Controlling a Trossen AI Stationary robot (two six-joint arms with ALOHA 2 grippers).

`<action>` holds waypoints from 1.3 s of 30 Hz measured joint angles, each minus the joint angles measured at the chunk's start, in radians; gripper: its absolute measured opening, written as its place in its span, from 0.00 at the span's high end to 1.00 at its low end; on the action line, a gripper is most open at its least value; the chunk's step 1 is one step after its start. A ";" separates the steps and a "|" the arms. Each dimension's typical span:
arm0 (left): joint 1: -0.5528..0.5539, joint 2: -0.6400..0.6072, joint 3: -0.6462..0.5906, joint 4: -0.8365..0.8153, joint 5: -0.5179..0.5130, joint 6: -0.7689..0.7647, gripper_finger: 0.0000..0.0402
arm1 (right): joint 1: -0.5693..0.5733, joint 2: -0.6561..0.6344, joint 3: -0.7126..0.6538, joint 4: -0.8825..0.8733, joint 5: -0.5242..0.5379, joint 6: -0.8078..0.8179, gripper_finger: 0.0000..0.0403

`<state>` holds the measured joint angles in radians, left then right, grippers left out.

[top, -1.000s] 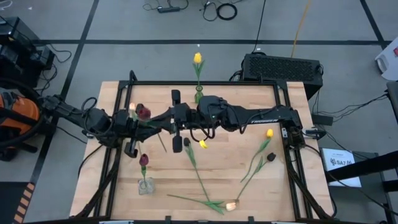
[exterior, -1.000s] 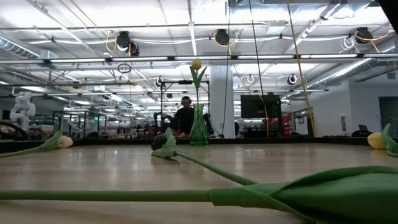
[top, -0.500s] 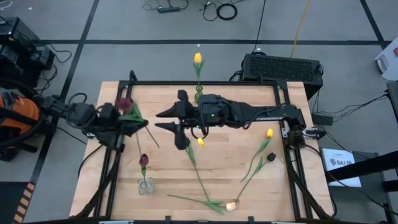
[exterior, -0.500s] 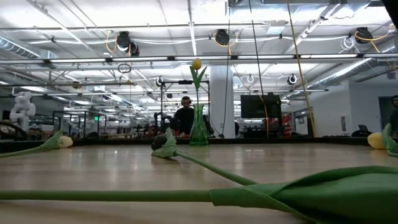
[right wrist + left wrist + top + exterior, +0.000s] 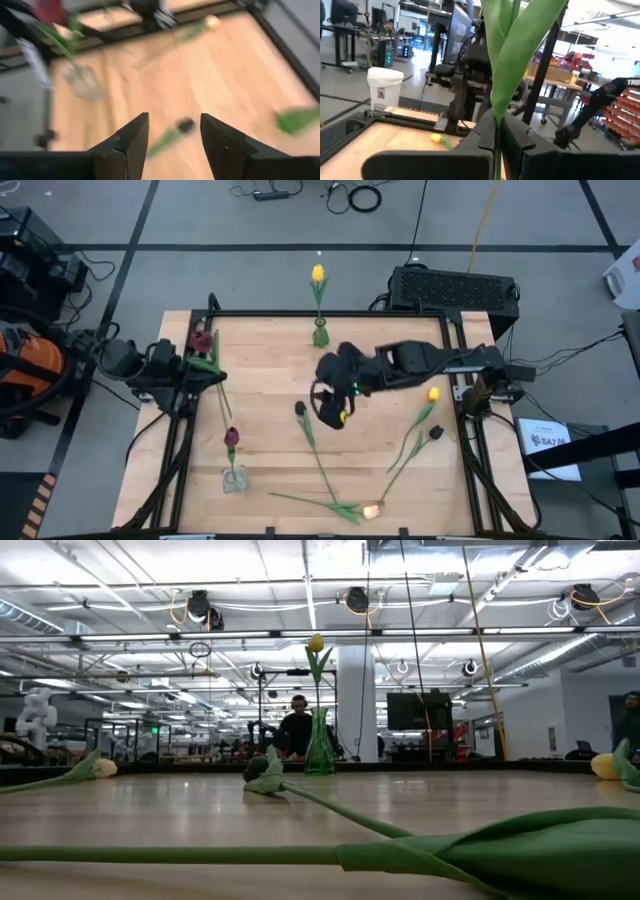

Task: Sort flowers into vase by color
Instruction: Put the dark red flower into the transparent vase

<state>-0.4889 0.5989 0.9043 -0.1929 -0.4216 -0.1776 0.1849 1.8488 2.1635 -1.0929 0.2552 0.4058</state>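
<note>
Clamped on the green stem of a dark red tulip (image 5: 202, 341), my left gripper (image 5: 192, 367) holds it at the table's (image 5: 270, 345) left edge, while my right gripper (image 5: 171, 137) hangs mid-table with fingers spread and empty above a near-black tulip (image 5: 299, 409) lying on the wood.

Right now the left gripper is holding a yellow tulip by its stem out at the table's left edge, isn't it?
Not yellow. The high view shows the left gripper shut on a dark red tulip at the table's left edge; the rest is right.
</note>
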 joint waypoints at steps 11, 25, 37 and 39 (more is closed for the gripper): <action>-0.196 0.094 0.260 -0.195 -0.206 0.026 0.97 | 0.125 -0.002 -0.055 -0.133 0.262 0.238 0.58; -0.580 0.137 0.253 -0.280 -0.454 -0.053 0.99 | 0.162 0.000 -0.487 0.380 0.131 0.525 0.72; -0.973 0.262 0.253 -0.257 -0.905 -0.133 0.99 | 0.218 -0.001 -0.600 0.631 0.180 0.677 0.73; -1.012 0.307 0.253 -0.258 -1.003 -0.156 0.99 | 0.221 -0.001 -0.600 0.641 0.181 0.664 0.73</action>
<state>-1.5013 0.9063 1.1568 -0.4511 -1.4248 -0.3338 0.4060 1.8477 1.5631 -0.4516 0.4366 1.0696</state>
